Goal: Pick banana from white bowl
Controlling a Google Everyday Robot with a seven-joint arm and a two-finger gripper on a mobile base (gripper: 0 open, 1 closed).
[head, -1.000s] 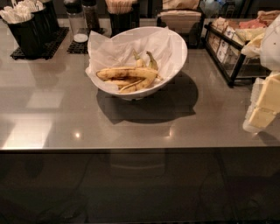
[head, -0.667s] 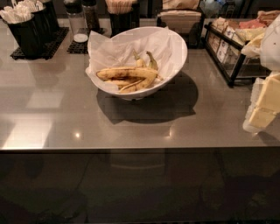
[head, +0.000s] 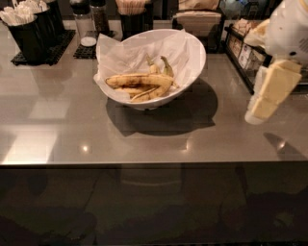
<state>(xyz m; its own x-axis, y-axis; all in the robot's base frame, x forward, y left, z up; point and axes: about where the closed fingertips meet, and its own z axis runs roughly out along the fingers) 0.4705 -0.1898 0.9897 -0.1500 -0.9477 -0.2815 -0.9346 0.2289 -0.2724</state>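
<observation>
The white bowl [head: 195, 57] stands on the grey counter at centre back, lined with crinkled white paper. The banana [head: 137, 80], long, yellow with brown blotches, lies across the bowl, its stem end pointing right. Shorter, thinner bananas [head: 154, 92] lie under and behind it. My gripper [head: 263, 106], cream-coloured, hangs above the counter at the right, well clear of the bowl and holding nothing that shows.
Black holders with white utensils [head: 26, 26] stand at the back left. Shakers [head: 89, 21] and a cup of sticks [head: 131, 12] stand behind the bowl. A black wire rack [head: 240, 48] with packets stands at the back right. The counter's front edge [head: 144, 164] runs across the middle.
My gripper has moved a little to the left and up, towards the bowl. The bowl and the bananas have not moved.
</observation>
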